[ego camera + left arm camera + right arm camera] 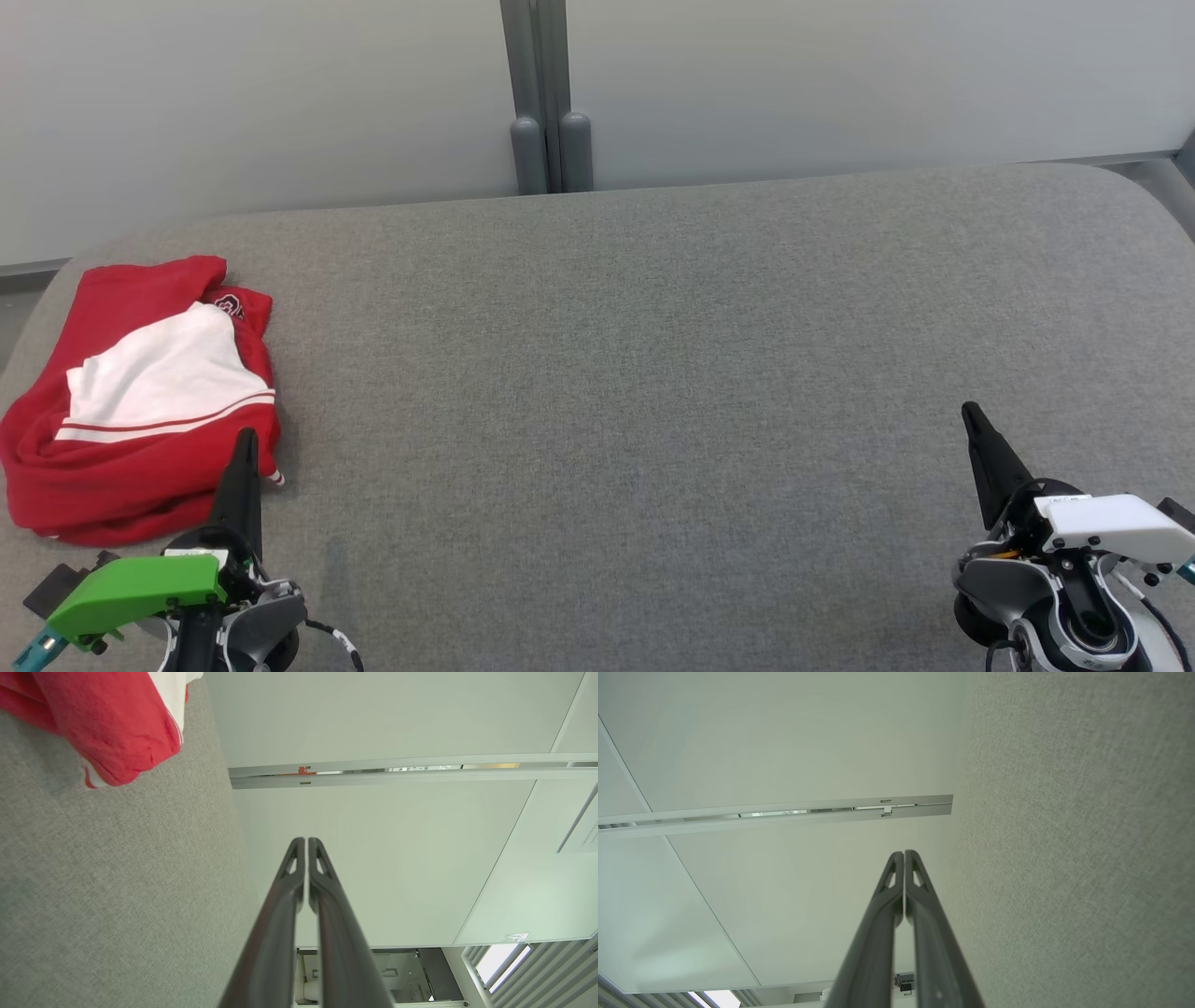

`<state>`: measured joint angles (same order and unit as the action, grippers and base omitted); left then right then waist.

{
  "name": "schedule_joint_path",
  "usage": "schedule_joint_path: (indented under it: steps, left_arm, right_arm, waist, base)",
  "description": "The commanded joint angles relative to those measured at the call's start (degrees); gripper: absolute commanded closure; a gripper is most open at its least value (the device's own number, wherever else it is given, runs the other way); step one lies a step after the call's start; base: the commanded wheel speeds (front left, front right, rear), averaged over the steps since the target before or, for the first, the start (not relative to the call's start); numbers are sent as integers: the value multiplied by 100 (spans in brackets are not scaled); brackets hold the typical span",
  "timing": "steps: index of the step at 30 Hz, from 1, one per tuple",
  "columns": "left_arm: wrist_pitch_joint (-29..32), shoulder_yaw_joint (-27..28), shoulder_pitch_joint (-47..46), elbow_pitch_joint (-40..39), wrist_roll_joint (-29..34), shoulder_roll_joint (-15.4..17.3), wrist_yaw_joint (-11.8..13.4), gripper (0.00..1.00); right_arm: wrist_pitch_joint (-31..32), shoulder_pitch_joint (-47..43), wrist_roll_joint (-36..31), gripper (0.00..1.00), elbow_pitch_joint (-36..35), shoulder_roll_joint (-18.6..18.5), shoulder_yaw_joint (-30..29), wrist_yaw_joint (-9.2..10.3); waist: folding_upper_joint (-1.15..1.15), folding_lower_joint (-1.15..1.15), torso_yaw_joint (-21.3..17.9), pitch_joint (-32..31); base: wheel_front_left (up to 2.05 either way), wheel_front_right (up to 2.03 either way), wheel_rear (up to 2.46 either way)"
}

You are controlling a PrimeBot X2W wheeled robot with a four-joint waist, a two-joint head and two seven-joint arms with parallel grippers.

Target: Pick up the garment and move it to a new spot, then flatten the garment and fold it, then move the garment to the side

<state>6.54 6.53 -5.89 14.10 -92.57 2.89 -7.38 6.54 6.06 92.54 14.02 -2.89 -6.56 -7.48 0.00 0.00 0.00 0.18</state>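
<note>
A red and white garment [140, 401] lies bunched at the left end of the grey upholstered surface [635, 373]; the left wrist view catches its red corner [107, 723] at the top left. My left gripper [246, 435] is at the lower left, shut and empty, its tip over the garment's near right edge. In its wrist view the two fingers [306, 841] meet at the tips. My right gripper [969, 409] rests at the lower right, shut and empty, far from the garment; its fingertips [903, 853] are pressed together.
The grey surface has rounded far corners. Pale wall panels [840, 84] with a grey post [549, 93] stand behind it. A wide stretch of bare fabric lies between the two grippers.
</note>
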Motion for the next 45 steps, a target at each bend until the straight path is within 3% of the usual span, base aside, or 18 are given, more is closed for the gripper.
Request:
schedule_joint_path:
  steps: [1,23,24,31,40,45]
  left_arm:
    - [8,6,-91,1,31,3,-31,100]
    - [8,6,-91,1,31,3,-32,100]
    - [0,0,0,-1,0,0,-1,0]
    - [-10,-39,266,309,-4,-73,16,0]
    - [-181,-214,344,21,11,-63,13,0]
    - [-383,-353,377,-119,259,0,11,0]
  right_arm:
    - [11,45,-27,100,7,-1,-2,-2]
    - [10,45,-27,100,7,-1,-1,-2]
    - [-1,0,0,0,0,0,1,0]
    - [-17,-280,-2,0,319,79,30,1]
    - [-282,-295,-162,0,185,67,282,1]
    - [-418,-303,-573,0,125,61,341,1]
  waist:
    - [0,0,0,0]
    - [0,0,0,0]
    - [0,0,0,0]
    - [0,0,0,4]
    - [0,0,4,10]
    - [0,0,7,13]
  base:
    - [0,0,0]
    - [0,0,0]
    - [0,0,0]
    - [0,0,0]
    - [0,0,0]
    - [0,0,0]
